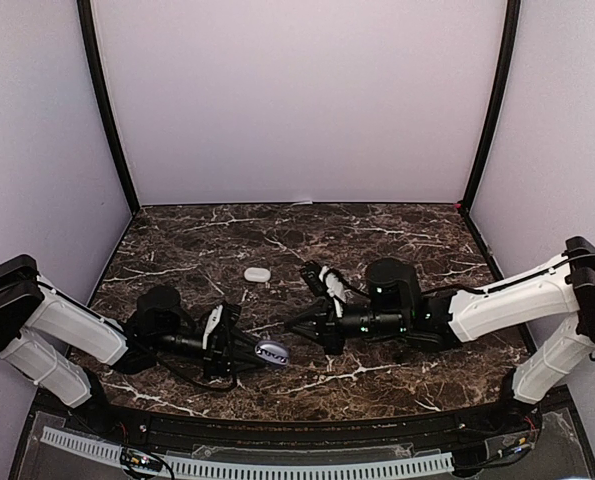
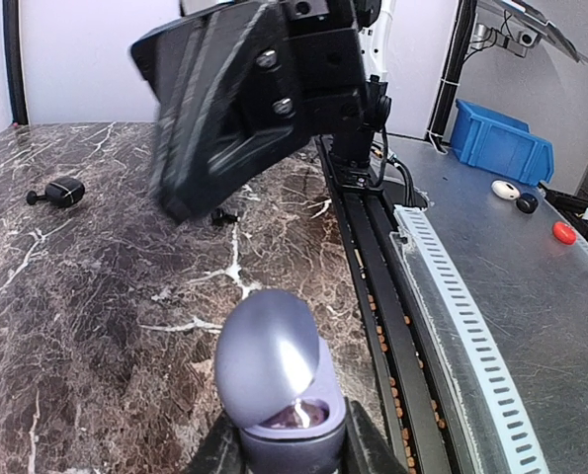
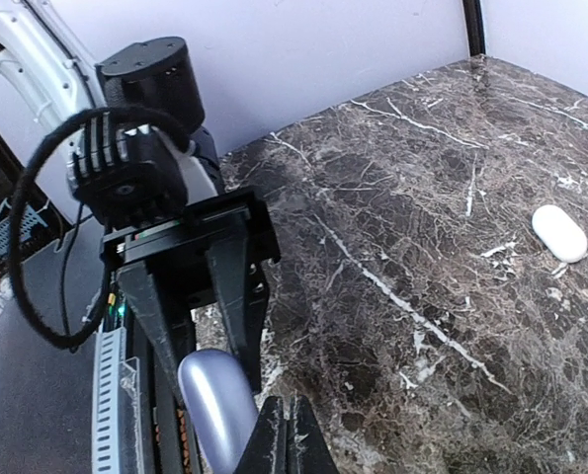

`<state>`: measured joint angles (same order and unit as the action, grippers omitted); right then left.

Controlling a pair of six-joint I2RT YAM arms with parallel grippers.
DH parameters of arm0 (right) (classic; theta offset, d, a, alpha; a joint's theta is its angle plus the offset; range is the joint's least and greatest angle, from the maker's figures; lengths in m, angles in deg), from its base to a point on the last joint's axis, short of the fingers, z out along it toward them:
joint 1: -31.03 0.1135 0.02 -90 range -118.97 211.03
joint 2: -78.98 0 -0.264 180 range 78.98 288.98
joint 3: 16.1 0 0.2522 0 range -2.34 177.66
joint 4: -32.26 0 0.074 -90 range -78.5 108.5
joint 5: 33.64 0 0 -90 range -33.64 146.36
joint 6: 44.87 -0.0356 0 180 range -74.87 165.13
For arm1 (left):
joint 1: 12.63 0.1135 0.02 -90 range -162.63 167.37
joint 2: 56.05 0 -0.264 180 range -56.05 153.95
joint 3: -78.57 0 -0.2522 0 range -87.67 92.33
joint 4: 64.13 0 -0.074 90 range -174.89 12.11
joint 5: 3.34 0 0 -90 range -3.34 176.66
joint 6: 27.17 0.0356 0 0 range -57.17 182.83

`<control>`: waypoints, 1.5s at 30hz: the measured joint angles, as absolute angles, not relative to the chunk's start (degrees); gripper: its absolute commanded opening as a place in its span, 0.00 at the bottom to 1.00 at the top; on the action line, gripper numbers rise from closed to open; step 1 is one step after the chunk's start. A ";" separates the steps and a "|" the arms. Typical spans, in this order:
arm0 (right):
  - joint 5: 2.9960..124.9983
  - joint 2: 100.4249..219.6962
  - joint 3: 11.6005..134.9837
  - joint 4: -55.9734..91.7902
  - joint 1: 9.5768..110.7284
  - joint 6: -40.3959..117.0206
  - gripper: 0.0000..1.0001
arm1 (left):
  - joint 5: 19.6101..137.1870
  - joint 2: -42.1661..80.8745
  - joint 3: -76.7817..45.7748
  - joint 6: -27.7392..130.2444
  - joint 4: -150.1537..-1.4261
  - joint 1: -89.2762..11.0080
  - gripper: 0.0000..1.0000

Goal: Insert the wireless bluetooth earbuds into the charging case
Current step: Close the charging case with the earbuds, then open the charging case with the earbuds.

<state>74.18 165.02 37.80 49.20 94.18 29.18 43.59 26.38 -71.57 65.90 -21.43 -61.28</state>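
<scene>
Left jaws clamp a lilac pebble-shaped plastic charging case [image 2: 274,365], lid open; right jaws, pinched shut, hover just above, contents unseen. A small black earbud [image 2: 58,191] lies beyond them on the worktop [image 2: 96,296]. Seating step, probably: align over socket.

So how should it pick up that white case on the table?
Probably from above, pinching the white case across its narrow middle: it lies flat, a low oval, with both long sides free.
</scene>
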 measured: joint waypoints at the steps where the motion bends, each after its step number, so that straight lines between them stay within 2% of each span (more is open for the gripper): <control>1: 73.44 166.31 39.59 47.69 94.38 29.77 0.00 | 43.55 26.38 -71.57 65.95 -21.43 -61.28 0.04; 5: 72.76 168.78 43.07 44.31 96.10 31.67 0.00 | 43.59 26.38 -71.57 66.08 -21.43 -61.28 0.04; 15: 75.78 167.97 42.80 41.44 98.60 35.08 0.00 | 44.40 26.38 -71.57 66.34 -22.34 -61.28 0.04; 22: 66.18 166.27 41.19 41.27 98.71 34.30 0.00 | 44.31 26.40 -71.57 66.69 -22.32 -61.26 0.04; 29: 64.00 173.04 48.27 37.33 99.93 35.41 0.00 | 44.01 26.40 -71.57 66.69 -22.45 -61.26 0.04; 39: 66.51 168.23 42.32 39.26 100.74 37.40 0.00 | 44.99 26.38 -71.57 66.65 -24.79 -61.15 0.04; 42: 67.75 168.23 42.32 39.19 100.98 37.60 0.00 | 45.97 26.38 -71.57 66.65 -24.62 -60.75 0.08; 45: 68.39 168.32 42.32 38.56 101.35 37.47 0.12 | 46.67 26.38 -71.60 66.65 -23.52 -60.62 0.09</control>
